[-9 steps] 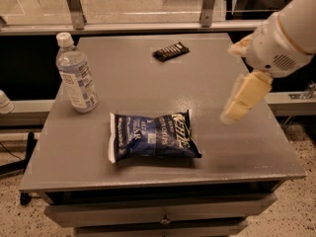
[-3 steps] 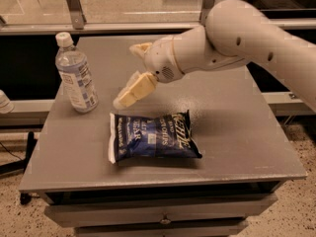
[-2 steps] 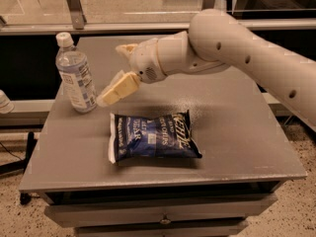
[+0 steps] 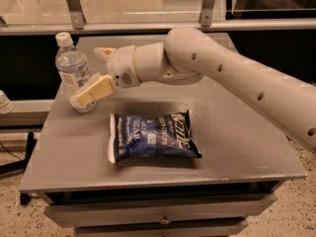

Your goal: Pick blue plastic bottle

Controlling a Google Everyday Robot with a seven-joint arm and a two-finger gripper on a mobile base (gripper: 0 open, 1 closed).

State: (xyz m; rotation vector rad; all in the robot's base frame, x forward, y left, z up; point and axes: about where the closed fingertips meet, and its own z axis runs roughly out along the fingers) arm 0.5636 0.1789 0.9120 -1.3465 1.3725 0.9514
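The blue plastic bottle (image 4: 72,68) stands upright at the table's far left, clear with a white cap and a printed label. My gripper (image 4: 97,72) is just to its right at label height, with the white arm reaching in from the right. The gripper is open: one cream finger (image 4: 95,90) lies in front of the bottle's lower part, the other (image 4: 104,52) sits behind, to the right of the bottle's shoulder. I cannot tell whether either finger touches the bottle.
A flat dark-blue chip bag (image 4: 153,135) lies in the middle of the grey table (image 4: 237,147), towards the front. A metal railing (image 4: 148,26) runs behind the table. The table's left edge is close to the bottle. The arm hides the back middle of the table.
The arm has swung left across the table, from the right side to the bottle. The gripper now reaches the bottle's right side. The bottle and chip bag have not moved.
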